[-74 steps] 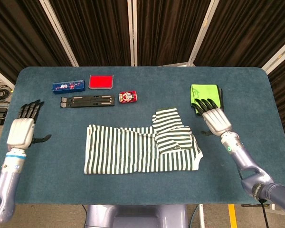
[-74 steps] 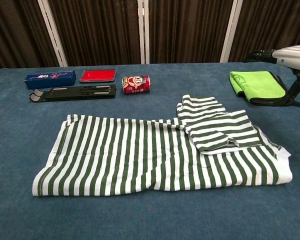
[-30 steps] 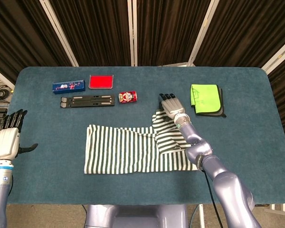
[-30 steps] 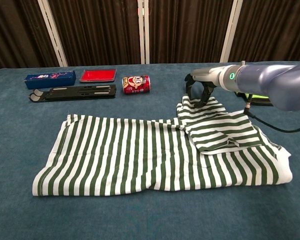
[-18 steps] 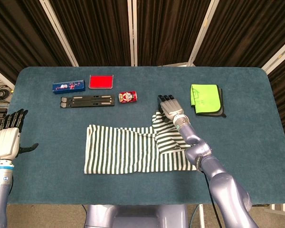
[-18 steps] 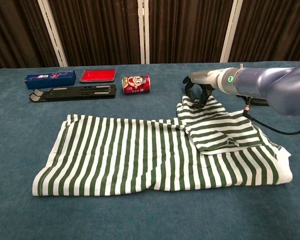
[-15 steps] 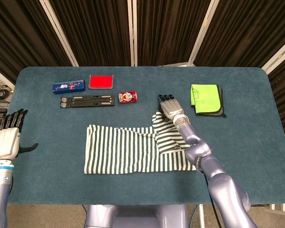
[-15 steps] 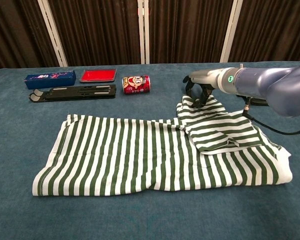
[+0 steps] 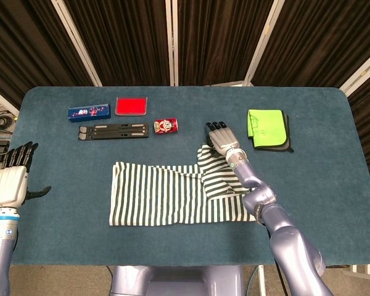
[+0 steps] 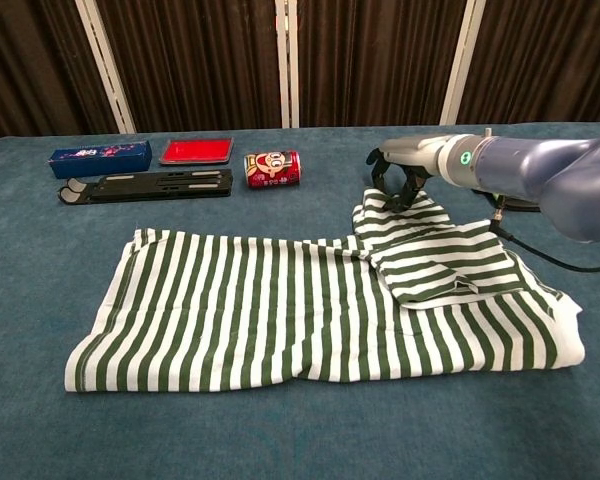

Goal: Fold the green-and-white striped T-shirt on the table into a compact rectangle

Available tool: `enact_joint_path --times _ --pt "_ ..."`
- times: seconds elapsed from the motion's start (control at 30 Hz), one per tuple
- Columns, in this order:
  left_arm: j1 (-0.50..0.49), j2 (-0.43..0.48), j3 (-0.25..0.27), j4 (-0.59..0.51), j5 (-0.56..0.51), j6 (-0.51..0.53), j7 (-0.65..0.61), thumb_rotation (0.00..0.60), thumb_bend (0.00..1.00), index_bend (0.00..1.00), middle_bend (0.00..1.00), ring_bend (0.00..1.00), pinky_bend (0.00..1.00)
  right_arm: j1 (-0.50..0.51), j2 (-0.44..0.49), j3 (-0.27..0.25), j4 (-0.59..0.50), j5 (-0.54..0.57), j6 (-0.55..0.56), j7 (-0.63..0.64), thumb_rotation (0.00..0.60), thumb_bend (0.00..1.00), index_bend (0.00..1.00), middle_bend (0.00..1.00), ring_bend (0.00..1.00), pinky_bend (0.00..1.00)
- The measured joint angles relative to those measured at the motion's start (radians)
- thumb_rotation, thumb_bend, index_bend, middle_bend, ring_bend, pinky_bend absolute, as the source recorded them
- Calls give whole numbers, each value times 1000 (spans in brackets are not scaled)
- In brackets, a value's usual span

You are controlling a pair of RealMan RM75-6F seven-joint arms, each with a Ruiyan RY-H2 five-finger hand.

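- The right hand (image 9: 221,139) hovered palm-down over the far edge of the folded-in sleeve, its dark fingers (image 10: 392,186) curled downward with the tips at the cloth; whether they actually pinched the fabric could not be told from either view.
- The left hand (image 9: 12,179) stood off the table's left edge, fingers straight and spread, thumb out to the side, holding nothing; only the head view showed it.
- The green-and-white striped T-shirt (image 9: 172,200) lay flat in the middle of the table, spread lengthwise left to right, with one sleeve (image 10: 430,255) folded over its right part.
- The surface was a table covered in dark teal felt-like cloth (image 9: 333,179) with rounded corners.
- Behind it hung dark brown pleated curtains (image 10: 370,60) crossed by pale upright and slanted rails (image 10: 285,60).
- A folded lime-green cloth (image 9: 265,127) lay on a black pad at the far right, well apart from the shirt.
- Along the far left sat a long blue box (image 9: 89,111) with print too small to read, a flat red tray (image 9: 131,106), a black folding stand (image 9: 113,130) and a red can (image 10: 272,168) on its side bearing a cartoon face; its lettering was illegible.
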Motion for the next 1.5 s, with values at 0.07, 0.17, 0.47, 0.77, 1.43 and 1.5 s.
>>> enact_joint_path --times 0.07,0.17,0.47,0.77,1.43,1.5 --pt "0 -1 0 1 2 0 1 600 0 0 0 0 0 -3 1 -3 1 -5 12 5 600 383 686 61 0 0" --pt "1 -1 0 1 4 0 0 600 0 0 0 0 0 -10 6 -11 -3 -14 28 14 600 385 687 63 0 0" --pt "5 3 3 -9 18 4 -4 600 0 0 0 0 0 -47 39 -44 -50 -51 110 23 600 398 693 72 0 0" --pt "10 9 8 -26 39 12 -8 600 0 0 0 0 0 -108 102 -79 -173 -90 237 -13 600 403 696 75 0 0" --pt "25 30 21 -65 91 28 -33 600 0 0 0 0 0 -225 263 -72 -532 -80 425 -337 600 411 702 81 0 0" --pt "27 32 22 -69 96 30 -35 600 0 0 0 0 0 -233 278 -72 -561 -79 435 -359 600 412 703 82 0 0"
